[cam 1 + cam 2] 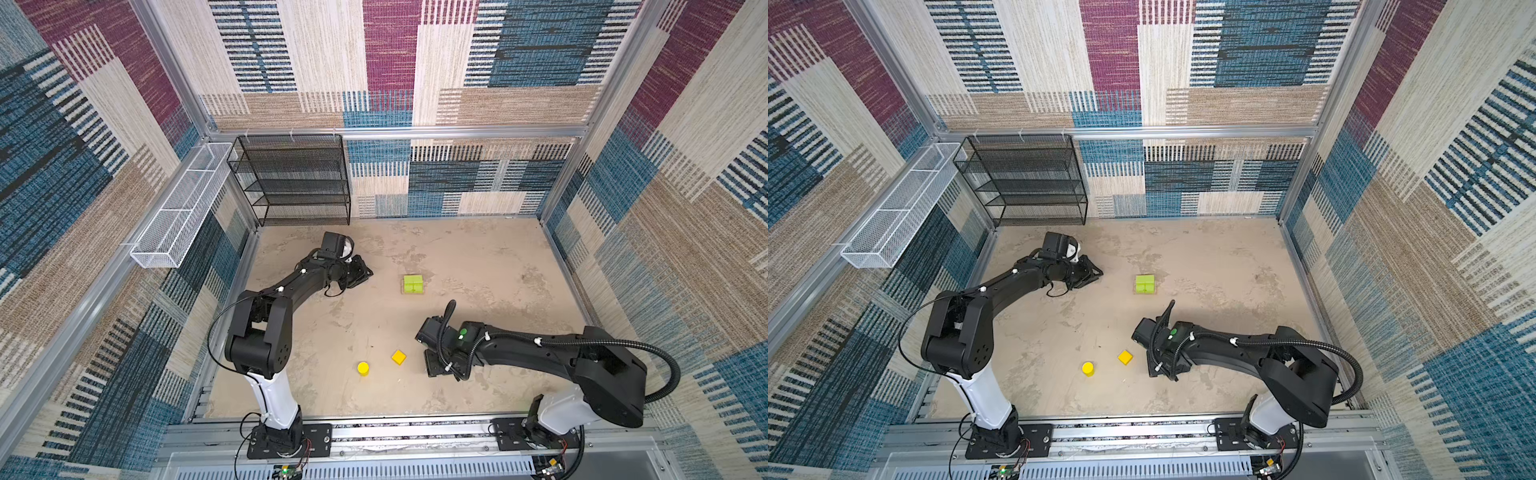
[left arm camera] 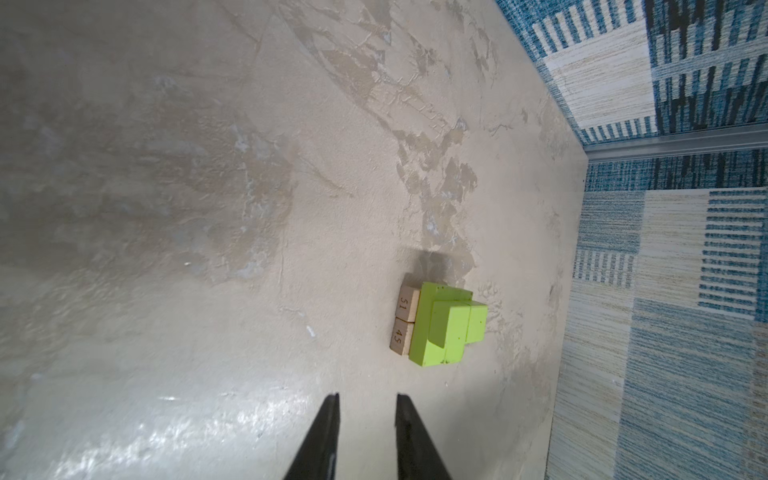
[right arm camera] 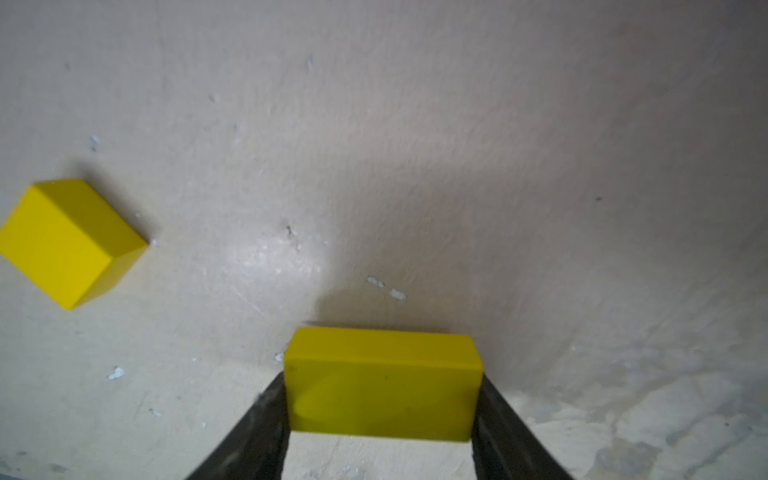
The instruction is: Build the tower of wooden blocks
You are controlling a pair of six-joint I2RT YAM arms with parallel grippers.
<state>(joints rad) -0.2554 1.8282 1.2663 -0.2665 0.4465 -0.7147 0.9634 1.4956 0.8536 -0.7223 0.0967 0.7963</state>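
The tower [image 1: 413, 284] [image 1: 1145, 284] stands mid-table: two tan planks [image 2: 405, 318] lie side by side under lime-green blocks [image 2: 446, 328] in two layers. My left gripper [image 1: 363, 274] [image 2: 366, 397] hovers left of the tower, its fingers a narrow gap apart with nothing between them. A yellow cube [image 1: 399, 357] [image 3: 70, 243] and a yellow cylinder [image 1: 363, 368] [image 1: 1087, 368] rest near the front. My right gripper [image 1: 434, 365] [image 3: 382, 378] is low over the table just right of the cube. Its fingers press both ends of a yellow bar [image 3: 374, 399], which is hidden in both top views.
A black mesh shelf [image 1: 297, 178] stands at the back left corner. A white wire basket [image 1: 178, 208] hangs on the left wall. Patterned walls enclose the table on three sides, and the arm bases sit on a metal rail [image 1: 415, 432] along the front.
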